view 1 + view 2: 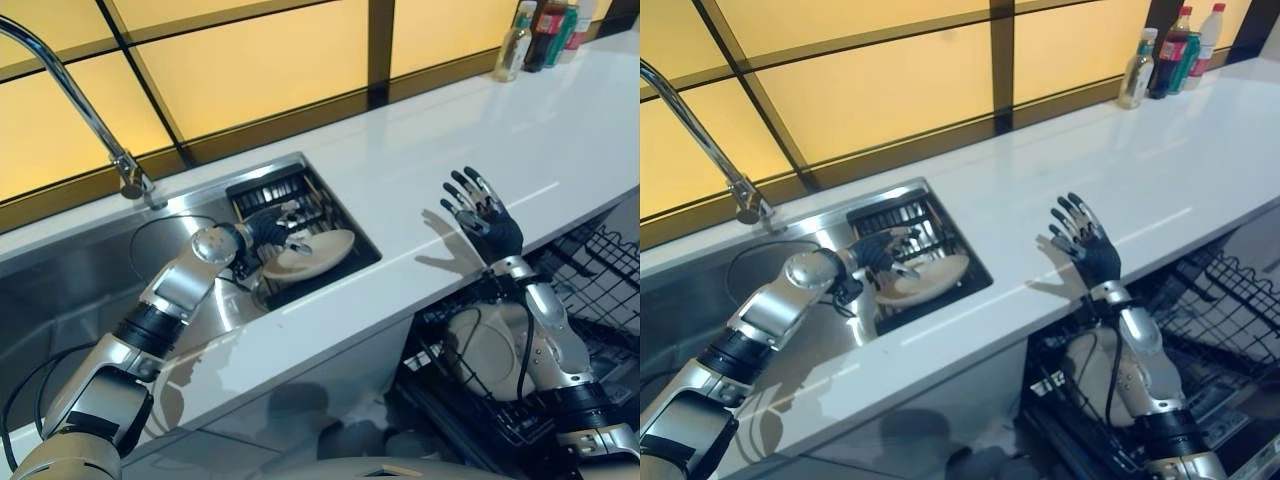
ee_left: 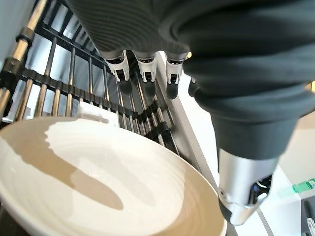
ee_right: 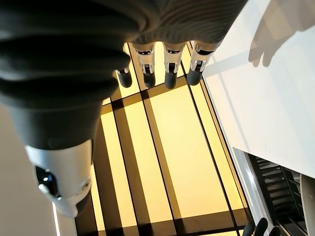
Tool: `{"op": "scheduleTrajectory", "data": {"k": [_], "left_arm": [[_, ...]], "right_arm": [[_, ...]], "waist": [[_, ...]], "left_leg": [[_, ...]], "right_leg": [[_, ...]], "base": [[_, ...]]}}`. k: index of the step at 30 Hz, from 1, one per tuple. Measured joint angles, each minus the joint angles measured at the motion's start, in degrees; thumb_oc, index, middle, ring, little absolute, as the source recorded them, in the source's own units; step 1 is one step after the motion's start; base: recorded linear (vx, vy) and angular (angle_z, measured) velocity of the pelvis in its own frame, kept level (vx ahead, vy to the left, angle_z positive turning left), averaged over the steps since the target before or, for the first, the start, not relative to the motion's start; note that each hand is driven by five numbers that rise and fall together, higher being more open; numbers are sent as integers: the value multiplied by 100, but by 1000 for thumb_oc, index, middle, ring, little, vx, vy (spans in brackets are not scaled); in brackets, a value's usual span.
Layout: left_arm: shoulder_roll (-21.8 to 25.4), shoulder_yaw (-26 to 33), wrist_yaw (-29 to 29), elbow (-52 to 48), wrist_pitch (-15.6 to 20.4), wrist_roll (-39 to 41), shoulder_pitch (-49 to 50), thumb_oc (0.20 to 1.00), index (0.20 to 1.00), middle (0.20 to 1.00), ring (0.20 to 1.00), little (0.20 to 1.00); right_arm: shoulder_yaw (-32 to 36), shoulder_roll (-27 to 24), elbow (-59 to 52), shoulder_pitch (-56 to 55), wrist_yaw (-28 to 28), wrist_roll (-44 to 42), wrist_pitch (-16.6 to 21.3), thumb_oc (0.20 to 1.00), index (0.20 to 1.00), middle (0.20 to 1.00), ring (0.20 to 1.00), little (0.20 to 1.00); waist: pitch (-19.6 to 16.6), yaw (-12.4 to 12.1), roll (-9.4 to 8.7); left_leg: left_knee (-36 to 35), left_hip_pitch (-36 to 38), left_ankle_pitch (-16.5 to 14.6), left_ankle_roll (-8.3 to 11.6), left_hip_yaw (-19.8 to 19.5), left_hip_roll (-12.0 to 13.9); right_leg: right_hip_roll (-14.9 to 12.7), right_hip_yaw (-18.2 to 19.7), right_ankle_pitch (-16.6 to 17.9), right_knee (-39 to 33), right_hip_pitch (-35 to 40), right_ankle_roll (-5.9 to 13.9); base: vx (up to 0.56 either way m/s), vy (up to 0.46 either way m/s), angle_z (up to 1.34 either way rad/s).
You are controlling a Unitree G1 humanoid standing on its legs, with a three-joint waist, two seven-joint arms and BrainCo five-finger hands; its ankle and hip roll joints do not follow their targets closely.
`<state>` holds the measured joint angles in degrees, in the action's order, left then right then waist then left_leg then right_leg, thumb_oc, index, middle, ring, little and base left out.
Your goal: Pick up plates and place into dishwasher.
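Left hand (image 1: pixel 268 229) with relaxed fingers hovers over cream plate (image 1: pixel 310 253) in sink rack (image 1: pixel 283 194); right hand (image 1: pixel 484 215) spread above white surface (image 1: pixel 470 130).

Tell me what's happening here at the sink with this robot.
The robot is clearing dishes from the sink into the dishwasher. Its left hand is reaching into the sink, fingers open just above a cream plate that rests tilted on the black rack there; it has not gripped the plate yet. The right hand is raised open over the white counter, holding nothing. Below the counter the dishwasher rack is pulled out, with what looks like another plate already in it.
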<state>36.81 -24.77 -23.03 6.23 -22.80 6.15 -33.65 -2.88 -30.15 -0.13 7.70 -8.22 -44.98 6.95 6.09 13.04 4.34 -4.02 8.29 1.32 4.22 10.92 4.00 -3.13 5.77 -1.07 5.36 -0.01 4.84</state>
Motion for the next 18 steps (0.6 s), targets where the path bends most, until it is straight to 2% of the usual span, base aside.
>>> {"op": "scheduleTrajectory", "data": {"k": [8,18], "left_arm": [[40,-114,-449,-295,2,-89,2,1000,1000,1000,1000,1000],[120,-109,-711,-615,0,-86,330,1000,1000,1000,1000,1000]], "right_arm": [[-1,0,-3,-136,57,0,0,1000,1000,1000,1000,1000],[30,-1,-102,-280,169,-3,1,1000,1000,1000,1000,1000]], "waist": [[4,-4,1],[9,-26,10]], "left_leg": [[0,0,2,-3,-7,-2],[-1,-12,3,-4,-29,-1]], "right_leg": [[-4,-4,0,1,4,0],[-7,-25,0,-13,9,0]], "base": [[0,0,0],[0,0,0]]}}
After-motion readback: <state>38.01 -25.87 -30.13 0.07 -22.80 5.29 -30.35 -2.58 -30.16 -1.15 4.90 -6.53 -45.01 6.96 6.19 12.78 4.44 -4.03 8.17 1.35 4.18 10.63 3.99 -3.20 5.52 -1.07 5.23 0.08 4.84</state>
